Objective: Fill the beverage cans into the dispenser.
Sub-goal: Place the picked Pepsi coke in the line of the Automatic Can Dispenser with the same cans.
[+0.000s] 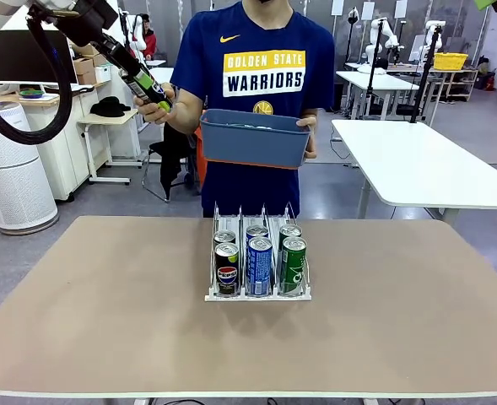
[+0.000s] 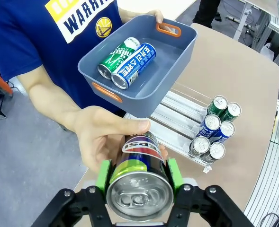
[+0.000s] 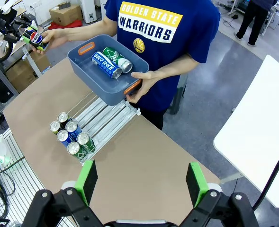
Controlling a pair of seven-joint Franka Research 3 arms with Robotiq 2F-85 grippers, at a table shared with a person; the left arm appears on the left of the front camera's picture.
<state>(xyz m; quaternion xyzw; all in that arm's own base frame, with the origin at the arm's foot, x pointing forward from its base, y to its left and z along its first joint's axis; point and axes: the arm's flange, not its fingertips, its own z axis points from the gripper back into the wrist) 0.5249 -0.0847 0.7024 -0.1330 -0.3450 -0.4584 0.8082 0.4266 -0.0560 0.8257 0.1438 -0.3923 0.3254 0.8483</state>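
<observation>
Left wrist view: robot and person both hold one Pepsi can

Right up close, the left gripper [image 2: 138, 182] is clamped on a Pepsi can [image 2: 140, 163], with its green pads [image 2: 103, 176] pressing on both round sides. The person's hand [image 2: 99, 137] is on the can too, thumb over it and fingers under. I think the can is full, so a bit heavy. It is hard but thin, so a big squeeze could dent it, and the shiny metal looks slippery. The best place to hold it is across the middle of its round side.

The right gripper [image 3: 141, 184] hangs high over the table with its fingers wide apart and nothing between them.

A little farther off, the person's other hand [image 3: 141, 85] holds up a blue bin [image 2: 175, 66]. A green can [image 2: 114, 57] and a blue-and-white can [image 2: 135, 64] lie on their sides in it, touching.

Below, the dispenser [image 2: 179, 116] sits on the flat brown table [image 2: 243, 71]. Six cans [image 2: 216, 128] stand at the end nearest the robot, two in each lane. The rest of every lane is bare.

Far behind are a grey floor [image 1: 332, 190] and a white table [image 1: 425, 160]
</observation>
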